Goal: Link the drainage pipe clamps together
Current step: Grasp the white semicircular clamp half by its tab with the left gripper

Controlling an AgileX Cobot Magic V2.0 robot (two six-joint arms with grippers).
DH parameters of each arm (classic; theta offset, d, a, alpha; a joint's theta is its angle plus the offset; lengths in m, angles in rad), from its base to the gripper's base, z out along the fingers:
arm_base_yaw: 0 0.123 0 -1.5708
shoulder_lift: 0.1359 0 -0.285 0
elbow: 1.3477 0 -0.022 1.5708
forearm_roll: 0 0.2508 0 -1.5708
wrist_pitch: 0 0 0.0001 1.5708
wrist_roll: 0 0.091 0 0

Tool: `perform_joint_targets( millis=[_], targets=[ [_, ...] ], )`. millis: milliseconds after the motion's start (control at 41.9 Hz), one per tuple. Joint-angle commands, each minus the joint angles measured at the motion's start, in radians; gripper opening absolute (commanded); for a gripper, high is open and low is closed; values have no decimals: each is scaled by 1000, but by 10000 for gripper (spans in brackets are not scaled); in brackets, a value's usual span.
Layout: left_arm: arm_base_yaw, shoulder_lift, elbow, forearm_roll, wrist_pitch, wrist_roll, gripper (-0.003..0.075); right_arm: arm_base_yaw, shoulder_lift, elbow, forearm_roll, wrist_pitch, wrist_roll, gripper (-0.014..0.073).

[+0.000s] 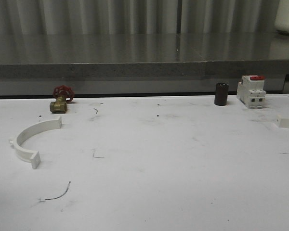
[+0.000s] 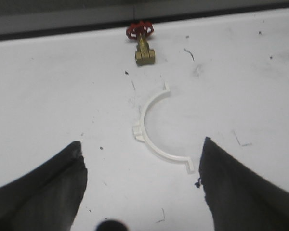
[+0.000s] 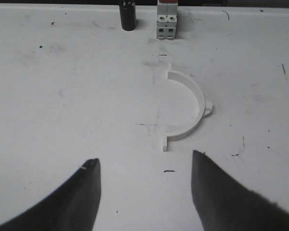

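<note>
Nothing of the joining is done yet, judging from how things lie: the two white plastic semicircular clamp halves sit flat on the white worktop (image 1: 149, 163), well apart at opposite sides, and neither is held. Both pickups and the mating of the end tabs are left.

On the left side, the left clamp half (image 2: 156, 132) lies just ahead of the left gripper (image 2: 142, 180), whose dark fingers (image 2: 43, 187) are spread wide with nothing between them. The half sits slightly toward the gripper's right finger, its lower end tab close to that fingertip, and its hollow faces that way; the small outer nub points toward the other finger. Beyond it, farther from the gripper, stands a small brass valve with a red handwheel (image 2: 143, 43).

On the right side, the right clamp half (image 3: 190, 108) lies ahead of the right gripper (image 3: 145, 166), which is likewise spread and empty. Its nearer end tab is roughly in line with the gap between the fingers, and the arc bulges toward the gripper's right finger, hollow toward the left. Farther on stand a dark cylindrical sleeve (image 3: 128, 15) and a white boxy breaker (image 3: 166, 21).
</note>
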Motion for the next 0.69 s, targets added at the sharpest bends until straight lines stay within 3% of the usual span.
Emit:
perform_joint_targets(
  millis=[0, 669],
  targets=[
    [-13, 101, -70, -4, -14, -3, 480, -5, 7, -35, 1, -54, -5, 448],
    [-13, 726, -318, -26, 6, -3, 480, -5, 7, -35, 1, -54, -5, 448]
  ],
)
